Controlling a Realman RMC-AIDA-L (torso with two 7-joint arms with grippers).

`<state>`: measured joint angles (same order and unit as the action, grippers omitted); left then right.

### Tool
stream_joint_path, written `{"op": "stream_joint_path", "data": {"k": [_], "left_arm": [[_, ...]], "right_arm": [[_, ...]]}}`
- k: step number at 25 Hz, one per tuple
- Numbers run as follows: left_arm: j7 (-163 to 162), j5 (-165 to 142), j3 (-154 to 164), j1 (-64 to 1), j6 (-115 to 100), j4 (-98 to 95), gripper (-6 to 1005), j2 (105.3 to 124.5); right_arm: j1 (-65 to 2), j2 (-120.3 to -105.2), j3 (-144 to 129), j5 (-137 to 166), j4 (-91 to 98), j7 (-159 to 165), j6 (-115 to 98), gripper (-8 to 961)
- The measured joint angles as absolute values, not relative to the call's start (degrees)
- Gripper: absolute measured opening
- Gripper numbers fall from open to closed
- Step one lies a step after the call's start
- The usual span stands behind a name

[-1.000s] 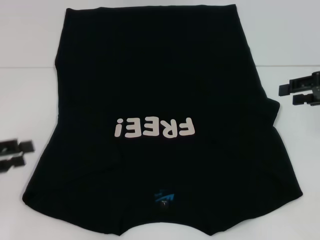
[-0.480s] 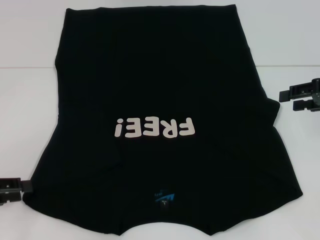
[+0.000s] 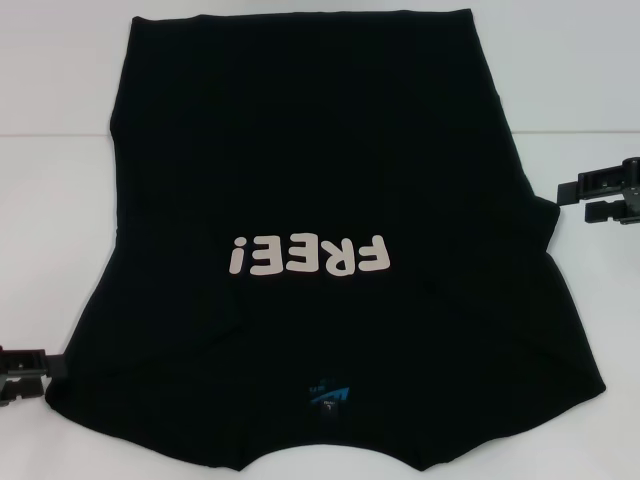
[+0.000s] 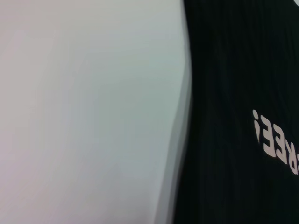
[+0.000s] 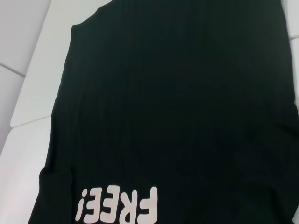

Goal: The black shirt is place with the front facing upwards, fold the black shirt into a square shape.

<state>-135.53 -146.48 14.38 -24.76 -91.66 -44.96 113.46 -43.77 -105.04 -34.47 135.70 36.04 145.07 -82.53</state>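
Note:
The black shirt [image 3: 320,150] lies flat on the white table, front up, with its collar and blue neck label [image 3: 328,393] at the near edge. The white "FREE!" lettering [image 3: 308,256] reads upside down from the head view. My left gripper [image 3: 50,375] is open, low at the near left, its fingertips right at the left sleeve's edge. My right gripper [image 3: 573,200] is open just off the shirt's right edge, level with the right sleeve. The left wrist view shows the shirt [image 4: 233,93] beside bare table. The right wrist view shows the shirt [image 5: 177,93] with its lettering.
The white table [image 3: 50,200] shows on both sides of the shirt. A seam or table edge line [image 3: 570,131] crosses behind it. The shirt's hem reaches the top of the head view and its collar side ends just above the bottom.
My left gripper has come nearer along the table's left side and reached the left sleeve's corner. My right gripper has shifted slightly right and down. The shirt has not moved.

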Motion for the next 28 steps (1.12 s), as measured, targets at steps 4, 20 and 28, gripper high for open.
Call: {"op": "stream_joint_path", "data": {"k": [4, 20, 28], "left_arm": [[-135.83, -146.65, 14.51, -24.84, -91.24, -44.49, 517, 113.4], [-136.3, -147.13, 17.33, -26.54, -89.67, -41.37, 498, 113.56], [-136.53, -146.74, 17.01, -27.84, -89.27, -40.72, 489, 113.47]], "right_arm": [[-43.77, -105.03, -34.45, 135.69, 36.14, 145.08, -82.54, 635], [-43.71, -105.03, -34.53, 135.68, 36.07, 144.4, -82.73, 633], [-43.68, -105.11, -34.19, 135.5, 35.84, 143.67, -82.92, 631]]}}
